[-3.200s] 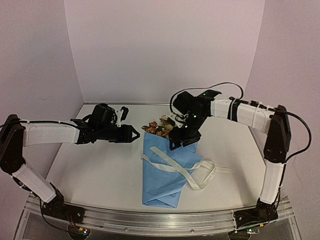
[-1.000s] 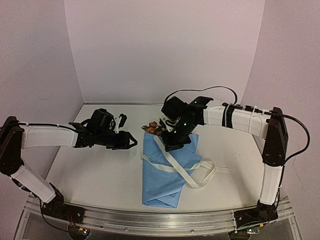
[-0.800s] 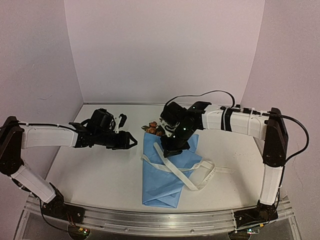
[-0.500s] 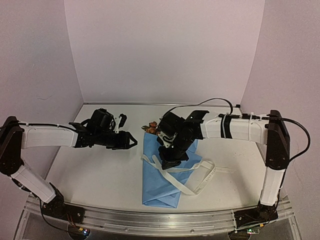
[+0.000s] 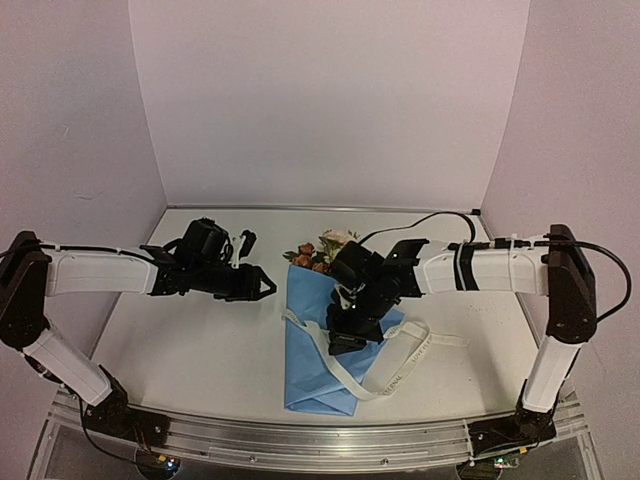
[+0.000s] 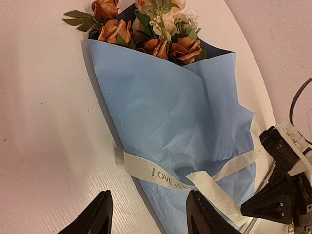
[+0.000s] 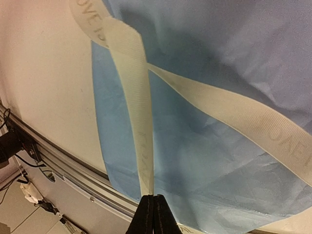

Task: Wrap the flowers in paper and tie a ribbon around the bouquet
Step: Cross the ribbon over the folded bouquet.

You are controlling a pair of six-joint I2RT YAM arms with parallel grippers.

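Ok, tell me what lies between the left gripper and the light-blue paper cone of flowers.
Bare white table only, in the top view, from left gripper to paper cone.

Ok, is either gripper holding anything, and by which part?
The right gripper pinches the ribbon on one strand crossing the paper; left gripper is open, holding nothing.

My left arm (image 5: 100, 270) lies stretched low, its forearm running toward 3 o'clock in the top view. The left gripper (image 5: 266, 287) points the same way, jaws standing partly apart and holding nothing. My right arm (image 5: 500, 268) bends at the elbow and reaches toward 9 o'clock. Its wrist dips toward 7 o'clock, with the right gripper (image 5: 340, 345) pinched tight on the ribbon (image 7: 139, 122).
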